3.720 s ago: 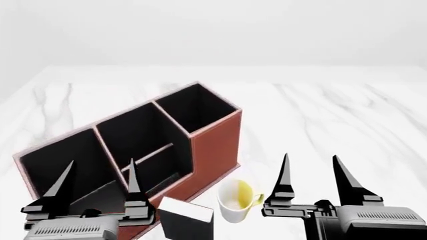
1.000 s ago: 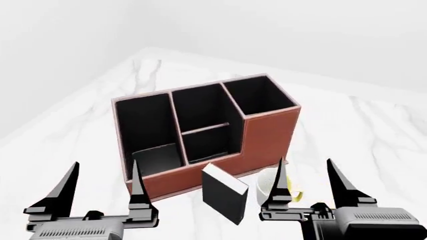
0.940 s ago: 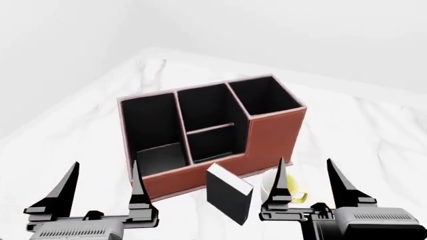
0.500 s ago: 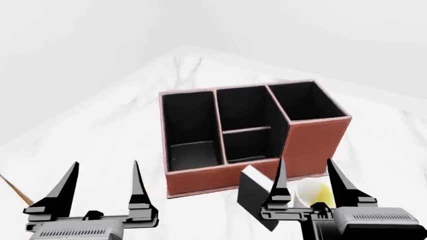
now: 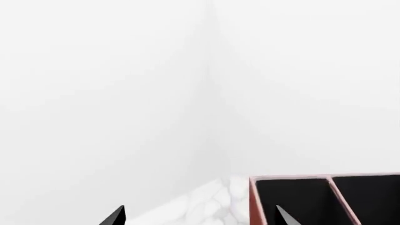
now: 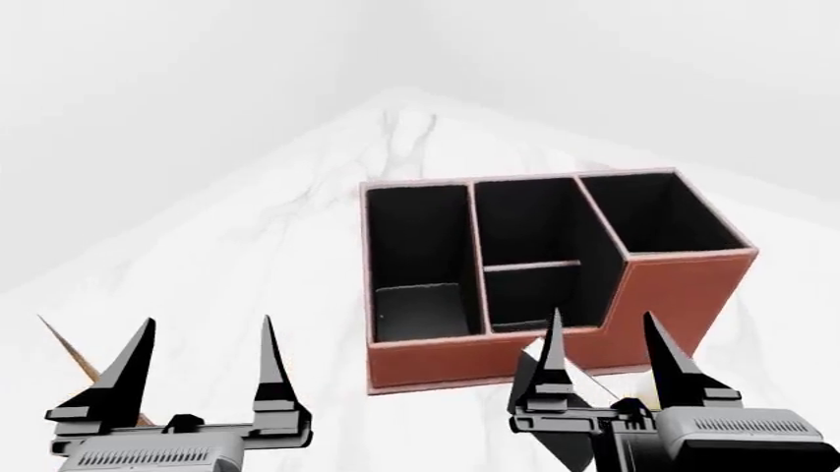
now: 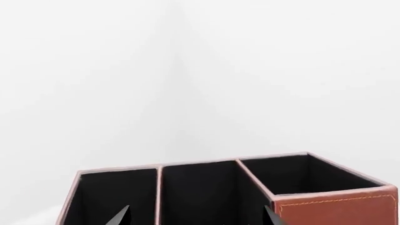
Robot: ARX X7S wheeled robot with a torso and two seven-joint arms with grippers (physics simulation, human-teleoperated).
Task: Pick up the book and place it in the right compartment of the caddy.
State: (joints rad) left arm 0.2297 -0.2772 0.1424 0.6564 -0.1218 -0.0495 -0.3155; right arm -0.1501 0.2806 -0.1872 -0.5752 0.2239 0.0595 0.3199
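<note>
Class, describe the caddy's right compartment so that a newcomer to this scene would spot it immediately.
On the white marble table stands a reddish-brown caddy with four black-lined sections. The right compartment is the end cell, roughly square. Its walls rise higher than its two neighbours' low front wall.

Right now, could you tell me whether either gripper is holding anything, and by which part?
Nothing is held. The left gripper and right gripper are both open and empty; the book stands on the table, partly hidden behind the right gripper.
</note>
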